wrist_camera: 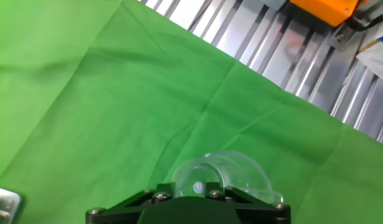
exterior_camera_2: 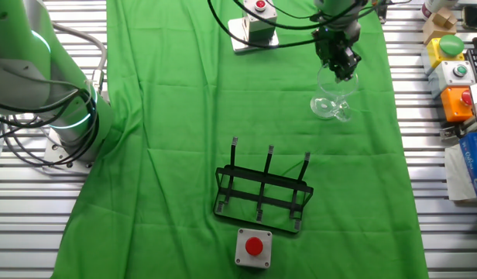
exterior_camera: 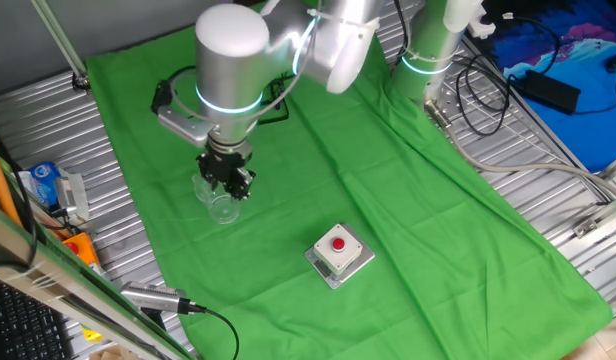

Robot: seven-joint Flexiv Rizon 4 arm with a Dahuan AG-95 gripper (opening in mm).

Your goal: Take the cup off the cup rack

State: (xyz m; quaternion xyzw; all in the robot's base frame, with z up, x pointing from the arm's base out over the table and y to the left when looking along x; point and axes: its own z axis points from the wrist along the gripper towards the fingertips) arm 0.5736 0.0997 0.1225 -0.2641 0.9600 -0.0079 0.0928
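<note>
Though not gripped, cup barely discernible.

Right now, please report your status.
Gripper partly open over cup, above green cloth. Cup off cup rack, well apart. Nothing in the way.

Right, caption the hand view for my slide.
Gripper over the clear cup on green cloth.
</note>
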